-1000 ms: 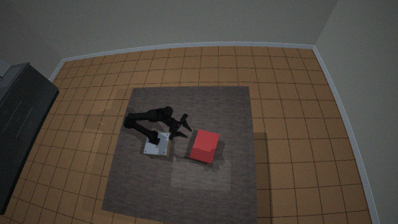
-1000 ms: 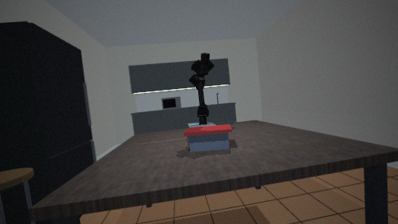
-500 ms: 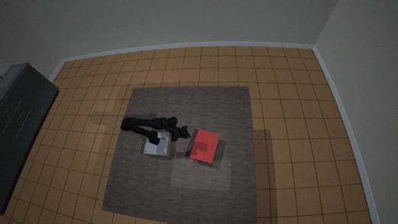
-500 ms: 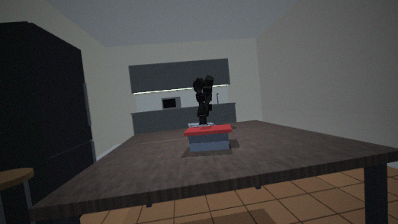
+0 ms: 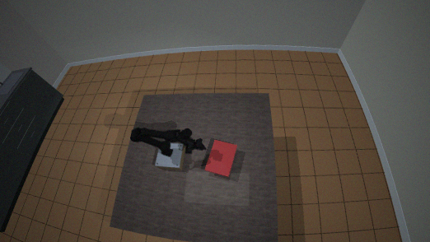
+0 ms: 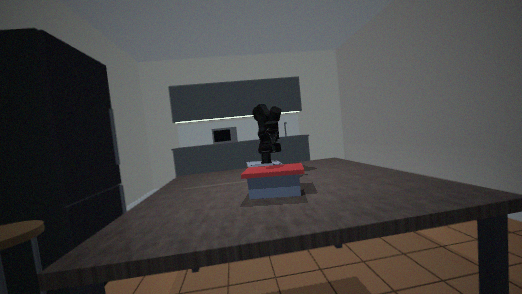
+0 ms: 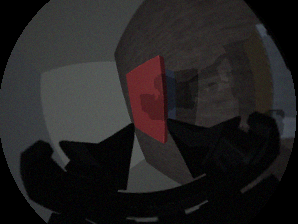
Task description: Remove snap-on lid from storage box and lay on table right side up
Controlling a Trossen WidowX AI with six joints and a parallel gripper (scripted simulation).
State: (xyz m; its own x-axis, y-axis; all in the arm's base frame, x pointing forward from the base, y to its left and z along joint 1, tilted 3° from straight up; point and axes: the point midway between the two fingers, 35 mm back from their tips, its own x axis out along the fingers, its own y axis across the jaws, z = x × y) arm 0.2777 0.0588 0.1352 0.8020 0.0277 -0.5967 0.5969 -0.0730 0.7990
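Observation:
The storage box (image 6: 275, 188) (image 7: 171, 95) is blue-grey and stands upright on the table (image 5: 165, 197) (image 6: 200, 220). Its red lid (image 5: 226, 161) (image 6: 272, 171) (image 7: 140, 82) sits flat on top, its rim overhanging the walls. My gripper (image 5: 204, 147) (image 6: 270, 149) (image 7: 150, 123) is partly open, with nothing between its fingers. It is on the arm-base side of the box, near a corner of the lid in the top view, and looks higher than the lid in the exterior view. It does not touch the lid, as far as shows. The fingertips are small and dark in the top and exterior views.
The arm's base plate (image 5: 175, 160) (image 6: 250, 164) is light grey and lies on the table on the arm's side of the box. The arm (image 5: 154, 134) reaches over it. The table's edges show in the top and exterior views. A round stool (image 6: 22, 232) stands beside the table.

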